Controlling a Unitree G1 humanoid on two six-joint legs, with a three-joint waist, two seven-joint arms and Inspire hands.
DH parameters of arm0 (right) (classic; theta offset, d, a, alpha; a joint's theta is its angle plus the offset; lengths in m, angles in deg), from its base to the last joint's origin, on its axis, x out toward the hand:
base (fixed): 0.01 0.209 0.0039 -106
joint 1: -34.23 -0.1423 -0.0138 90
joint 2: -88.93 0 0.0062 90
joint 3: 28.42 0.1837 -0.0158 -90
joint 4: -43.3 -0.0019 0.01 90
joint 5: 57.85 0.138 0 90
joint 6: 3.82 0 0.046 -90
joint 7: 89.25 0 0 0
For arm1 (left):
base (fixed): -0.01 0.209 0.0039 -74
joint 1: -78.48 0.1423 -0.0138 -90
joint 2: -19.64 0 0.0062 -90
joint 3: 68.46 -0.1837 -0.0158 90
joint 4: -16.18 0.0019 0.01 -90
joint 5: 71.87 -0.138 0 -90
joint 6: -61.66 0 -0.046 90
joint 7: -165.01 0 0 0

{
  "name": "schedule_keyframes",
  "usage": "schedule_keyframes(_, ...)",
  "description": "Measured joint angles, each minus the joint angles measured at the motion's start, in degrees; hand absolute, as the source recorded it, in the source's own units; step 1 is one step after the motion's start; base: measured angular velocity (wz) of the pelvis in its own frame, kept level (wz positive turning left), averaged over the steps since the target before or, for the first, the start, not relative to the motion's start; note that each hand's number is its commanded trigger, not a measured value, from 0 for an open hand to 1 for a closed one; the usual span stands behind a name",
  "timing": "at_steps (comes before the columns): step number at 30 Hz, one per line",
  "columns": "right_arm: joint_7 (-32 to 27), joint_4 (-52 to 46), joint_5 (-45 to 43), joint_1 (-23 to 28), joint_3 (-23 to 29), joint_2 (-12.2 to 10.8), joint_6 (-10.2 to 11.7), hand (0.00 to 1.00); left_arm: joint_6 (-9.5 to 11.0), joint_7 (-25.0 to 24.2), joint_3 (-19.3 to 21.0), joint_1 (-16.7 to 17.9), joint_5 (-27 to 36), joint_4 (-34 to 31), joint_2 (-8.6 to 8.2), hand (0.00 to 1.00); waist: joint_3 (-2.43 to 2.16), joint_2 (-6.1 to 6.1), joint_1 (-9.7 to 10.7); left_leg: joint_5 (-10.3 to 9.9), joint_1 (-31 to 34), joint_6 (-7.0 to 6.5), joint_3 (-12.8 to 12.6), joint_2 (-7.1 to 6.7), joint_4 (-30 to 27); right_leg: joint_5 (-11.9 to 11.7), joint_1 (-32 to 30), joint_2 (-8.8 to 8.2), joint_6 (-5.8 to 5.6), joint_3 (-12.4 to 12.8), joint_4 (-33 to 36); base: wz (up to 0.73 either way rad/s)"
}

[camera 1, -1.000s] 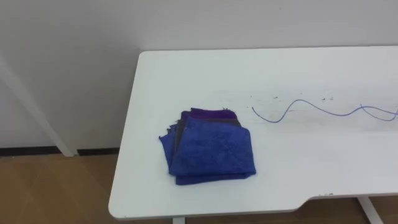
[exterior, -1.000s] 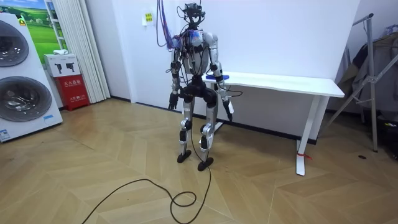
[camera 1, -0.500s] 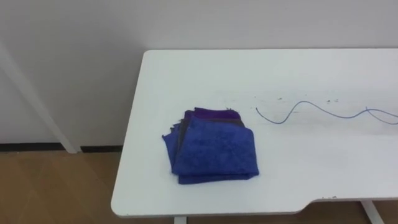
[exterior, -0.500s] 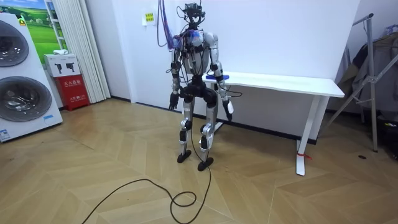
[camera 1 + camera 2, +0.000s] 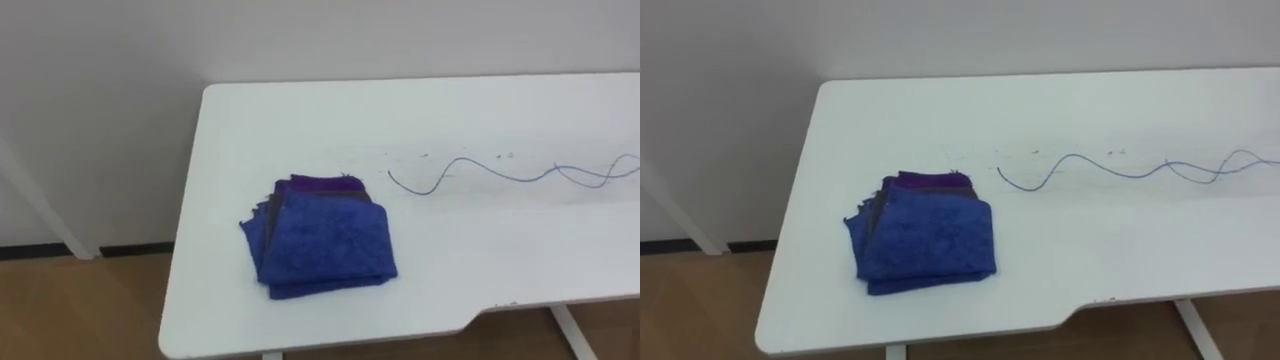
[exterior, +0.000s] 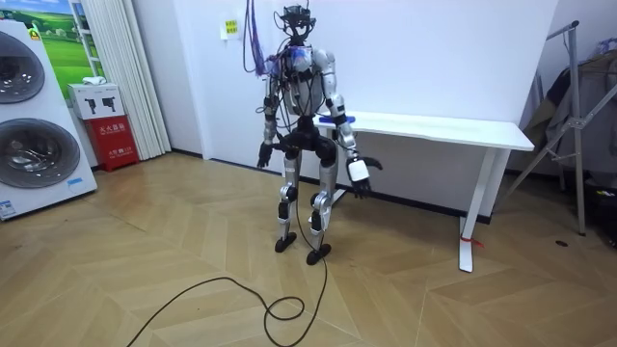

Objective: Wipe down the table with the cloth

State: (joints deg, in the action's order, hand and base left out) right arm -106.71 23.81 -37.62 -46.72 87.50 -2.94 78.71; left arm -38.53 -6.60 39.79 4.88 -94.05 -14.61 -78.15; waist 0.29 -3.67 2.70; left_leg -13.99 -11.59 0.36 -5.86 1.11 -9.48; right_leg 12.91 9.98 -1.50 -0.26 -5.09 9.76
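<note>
The folded blue cloth (image 5: 322,240) lies free on the bench (image 5: 480,260), near the bench's left end and close to its front edge, just left of a scribbled blue line (image 5: 468,160). The right hand (image 6: 359,172) hovers below the bench's front edge and is, I judge, the nearer one; the left hand (image 6: 263,154) hangs beyond the bench's left end. Both hold nothing and are open. The cloth is almost square, so a reach up and forward should suit.
</note>
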Motion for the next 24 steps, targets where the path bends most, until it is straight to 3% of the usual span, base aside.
schedule_keyframes(5,-6.32,-17.59,-0.22,-4.41,0.61,1.27,0.49,0.0,1.03,0.3,-1.16,-0.62,0.11,-0.37,0.66,0.0,0.01,-0.73,0.23,0.02,0.97,-0.03,-1.04,0.06,-0.12,-0.79,-1.29,0.15,-0.2,0.83,0.1,-0.12)
schedule_keyframes(9,-9.69,-41.54,-4.78,-5.03,-3.78,1.1,0.97,0.0,1.96,1.52,-3.31,-0.69,0.11,-0.45,0.67,0.0,-0.28,-0.6,-0.54,0.02,1.58,-0.03,-1.74,0.17,-0.22,-0.94,-2.35,0.24,-0.16,1.19,0.24,-0.06)
schedule_keyframes(11,-10.04,-50.23,-8.62,-4.9,-6.07,1.09,2.48,0.0,2.04,2.33,-4.97,-0.5,0.11,-0.54,0.94,0.0,-0.34,-0.36,-0.9,0.02,2.01,-0.03,-1.75,0.29,-0.2,-0.99,-2.75,0.4,-0.11,1.23,0.3,0.0)
schedule_keyframes(13,-10.05,-59.98,-15.36,-5.21,-8.66,1.02,4.38,0.0,3.05,2.33,-6.32,-0.22,0.06,-0.53,0.89,0.0,-0.08,-0.21,-1.85,0.02,2.16,-0.03,-1.8,0.43,-0.14,-1.03,-3.03,0.68,-0.05,1.75,0.29,-0.02)
schedule_keyframes(16,-10.9,-66.52,-25.45,-5.9,-12.05,0.65,6.5,0.0,4.1,2.64,-7.55,-0.1,0.06,0.36,0.78,0.0,-0.11,-0.19,-3.55,0.02,2.09,-0.03,-1.51,0.49,-0.12,-1.04,-2.65,0.68,-0.03,1.19,0.12,0.02)
schedule_keyframes(20,-9.97,-71.43,-36.07,-6.53,-19.33,0.57,6.87,0.0,4.1,2.65,-10.52,-0.41,0.02,0.49,0.38,0.0,-0.04,-0.01,-5.19,0.02,2.16,-0.02,-1.45,0.52,-0.1,-1.04,-2.69,0.68,-0.03,0.86,0.01,0.01)
schedule_keyframes(24,-5.27,-74.03,-49.79,-7.69,-28.91,0.45,6.9,0.0,4.4,2.12,-13.67,-0.69,0.01,0.23,0.26,0.0,-0.11,0.36,-7.76,0.02,2.28,-0.02,-0.9,0.53,-0.02,-1.04,-2.46,0.63,-0.03,0.2,0.0,0.03)
